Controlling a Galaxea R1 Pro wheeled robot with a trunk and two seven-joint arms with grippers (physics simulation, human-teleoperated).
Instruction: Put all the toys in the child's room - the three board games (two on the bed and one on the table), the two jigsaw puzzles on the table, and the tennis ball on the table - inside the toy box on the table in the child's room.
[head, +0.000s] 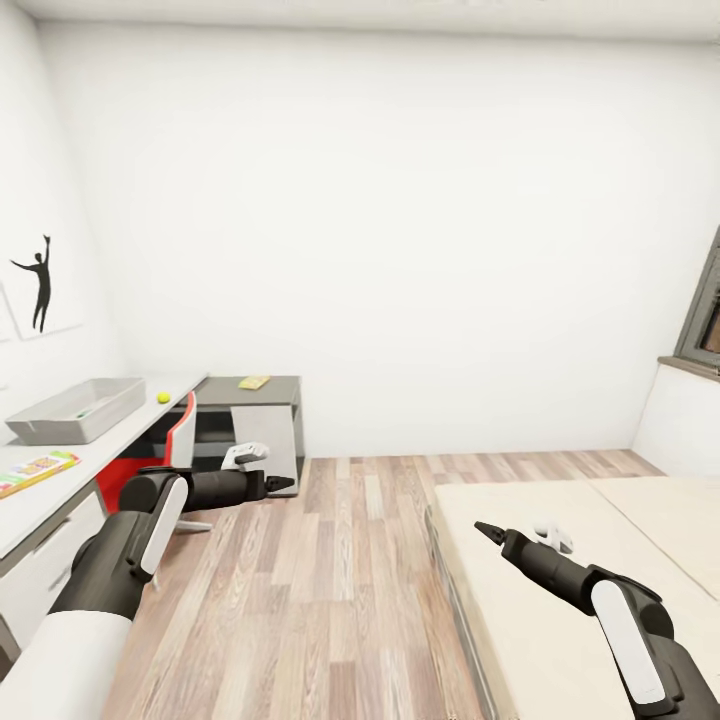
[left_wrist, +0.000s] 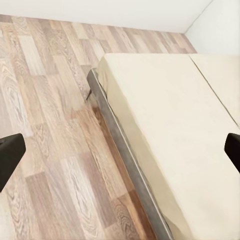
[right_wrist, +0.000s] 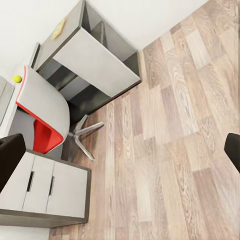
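On the white desk (head: 110, 450) at the left stands the grey toy box (head: 75, 410), with the yellow-green tennis ball (head: 163, 397) just beyond it. A flat colourful box (head: 35, 470) lies nearer on the desk. The tennis ball (right_wrist: 17, 78) also appears in the right wrist view beside the chair. My left gripper (head: 285, 484) hangs open over the floor by the chair, its fingers (left_wrist: 9, 155) wide apart. Above the left side of the beige bed (head: 560, 560), my right gripper (head: 485, 530) is open and holds nothing.
A red and white swivel chair (head: 175, 440) is tucked at the desk. A grey shelf unit (head: 260, 410) with a yellowish flat item (head: 254, 382) on top stands against the back wall. Wooden floor (head: 330, 560) runs between desk and bed. White drawers (right_wrist: 45, 187) sit under the desk.
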